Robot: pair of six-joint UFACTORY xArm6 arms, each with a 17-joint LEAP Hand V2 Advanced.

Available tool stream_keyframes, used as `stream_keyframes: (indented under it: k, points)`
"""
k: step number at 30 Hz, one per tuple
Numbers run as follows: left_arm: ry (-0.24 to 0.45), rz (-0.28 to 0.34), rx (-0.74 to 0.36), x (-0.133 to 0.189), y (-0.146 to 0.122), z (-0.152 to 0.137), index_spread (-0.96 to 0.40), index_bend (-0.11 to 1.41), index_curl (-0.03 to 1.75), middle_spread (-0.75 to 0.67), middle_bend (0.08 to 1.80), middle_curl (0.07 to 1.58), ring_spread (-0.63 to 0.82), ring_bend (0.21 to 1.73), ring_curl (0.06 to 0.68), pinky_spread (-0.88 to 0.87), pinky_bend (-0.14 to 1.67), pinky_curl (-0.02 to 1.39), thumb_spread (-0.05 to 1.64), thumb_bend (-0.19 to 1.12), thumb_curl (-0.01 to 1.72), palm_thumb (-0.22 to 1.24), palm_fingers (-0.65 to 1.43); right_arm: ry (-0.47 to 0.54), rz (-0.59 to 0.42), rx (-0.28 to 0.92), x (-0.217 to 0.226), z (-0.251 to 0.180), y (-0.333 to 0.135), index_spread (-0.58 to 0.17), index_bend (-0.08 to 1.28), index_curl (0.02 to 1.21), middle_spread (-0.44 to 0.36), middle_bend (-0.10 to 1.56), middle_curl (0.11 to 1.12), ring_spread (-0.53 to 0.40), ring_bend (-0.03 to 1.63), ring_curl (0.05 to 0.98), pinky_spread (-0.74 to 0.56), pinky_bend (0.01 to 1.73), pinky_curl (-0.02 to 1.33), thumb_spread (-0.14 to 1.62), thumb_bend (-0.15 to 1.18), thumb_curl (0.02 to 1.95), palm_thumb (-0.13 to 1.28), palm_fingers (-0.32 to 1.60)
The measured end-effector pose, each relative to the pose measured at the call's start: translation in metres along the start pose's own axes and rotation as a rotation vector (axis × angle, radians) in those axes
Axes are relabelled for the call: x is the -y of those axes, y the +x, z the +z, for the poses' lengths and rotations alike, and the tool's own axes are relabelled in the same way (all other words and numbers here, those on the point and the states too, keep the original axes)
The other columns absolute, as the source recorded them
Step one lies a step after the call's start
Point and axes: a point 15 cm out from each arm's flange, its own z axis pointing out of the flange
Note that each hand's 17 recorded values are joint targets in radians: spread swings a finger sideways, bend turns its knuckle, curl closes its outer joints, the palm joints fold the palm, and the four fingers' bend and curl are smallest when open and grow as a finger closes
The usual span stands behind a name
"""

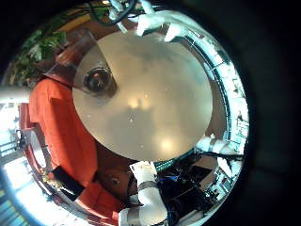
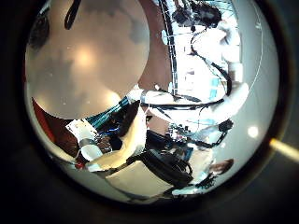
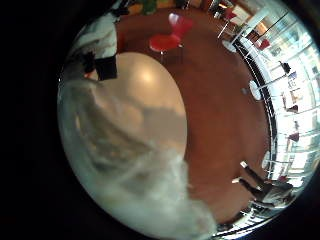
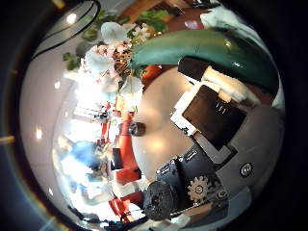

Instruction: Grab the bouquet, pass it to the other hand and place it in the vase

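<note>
Fingers of the right hand point(image 4: 207, 115) curl around the bouquet point(image 4: 111, 53), its clear wrap point(image 3: 125, 160) against the palm, above the round table point(image 1: 150, 94). Left hand's fingers are open. Vase point(image 1: 98, 80) stands on the table.

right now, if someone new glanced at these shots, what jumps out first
The bouquet of pale flowers and green leaves sits right against the right robot hand, its clear wrapping filling much of that palm's little finger side view. Below lies the round pale table, with the vase standing near its edge, seen from above by the left palm.
</note>
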Motion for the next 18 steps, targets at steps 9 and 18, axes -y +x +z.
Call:
stream_keyframes:
  k: [9, 18]
  points:
    - [0.100, -0.046, -0.248, 0.004, 0.015, -0.024, 0.07, 0.18, 0.40, 0.39, 0.19, 0.31, 0.53, 0.46, 0.210, 0.49, 0.19, 0.27, 1.16, -0.02, 0.31, 0.31, 0.21, 0.076, 0.003, 0.378, -0.027, -0.044, -0.052, -0.246, 1.15, 0.93, -0.137, 1.37, 0.82, -0.194, 1.47, 0.696, -0.17, 1.36, 0.74, 0.80, 0.05, 0.98, 1.11, 1.12]
    - [0.155, 0.009, -0.461, 0.012, 0.056, -0.041, 0.12, 0.16, 0.37, 0.39, 0.20, 0.32, 0.53, 0.49, 0.213, 0.49, 0.20, 0.29, 1.13, -0.03, 0.31, 0.27, 0.19, -0.029, 0.068, 0.859, -0.083, -0.026, -0.090, -0.236, 1.16, 0.92, -0.131, 1.38, 0.80, -0.193, 1.47, 0.705, -0.17, 1.32, 0.80, 0.79, 0.04, 1.08, 1.11, 1.12]
